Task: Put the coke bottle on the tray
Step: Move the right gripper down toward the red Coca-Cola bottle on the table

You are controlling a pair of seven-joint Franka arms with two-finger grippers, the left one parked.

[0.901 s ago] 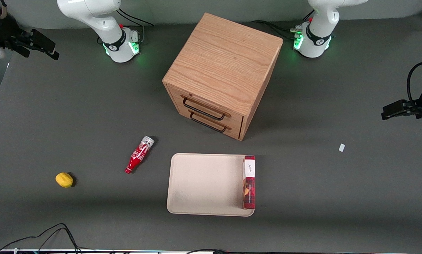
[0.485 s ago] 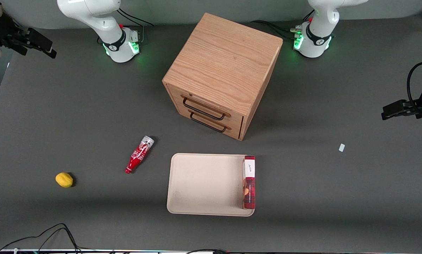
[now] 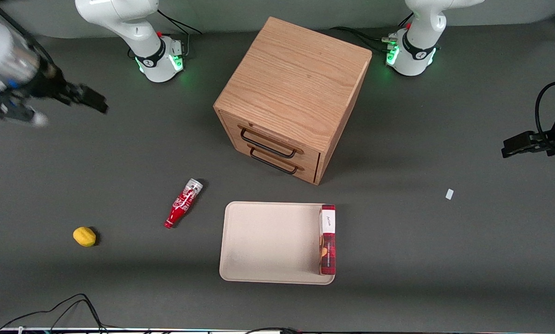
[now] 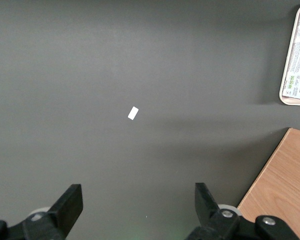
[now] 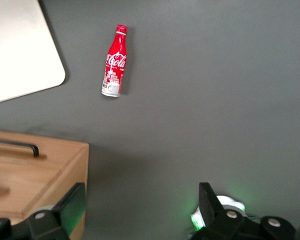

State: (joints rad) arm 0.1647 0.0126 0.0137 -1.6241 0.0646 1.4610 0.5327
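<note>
The coke bottle (image 3: 183,203) lies on its side on the grey table, beside the tray toward the working arm's end, cap pointing nearer the front camera. It also shows in the right wrist view (image 5: 114,62). The beige tray (image 3: 268,241) lies flat in front of the wooden drawer cabinet; a corner of it shows in the right wrist view (image 5: 20,50). My gripper (image 3: 89,99) hangs high above the table at the working arm's end, farther from the front camera than the bottle and well apart from it. Its fingers (image 5: 72,205) stand wide open and empty.
A red plaid box (image 3: 327,239) lies on the tray's edge toward the parked arm. A wooden drawer cabinet (image 3: 291,97) stands mid-table. A yellow lemon (image 3: 84,236) lies near the working arm's end. A small white scrap (image 3: 449,194) lies toward the parked arm's end.
My gripper has swung in from the table's end toward the middle and nearer the front camera. The bottle, tray and box have not moved.
</note>
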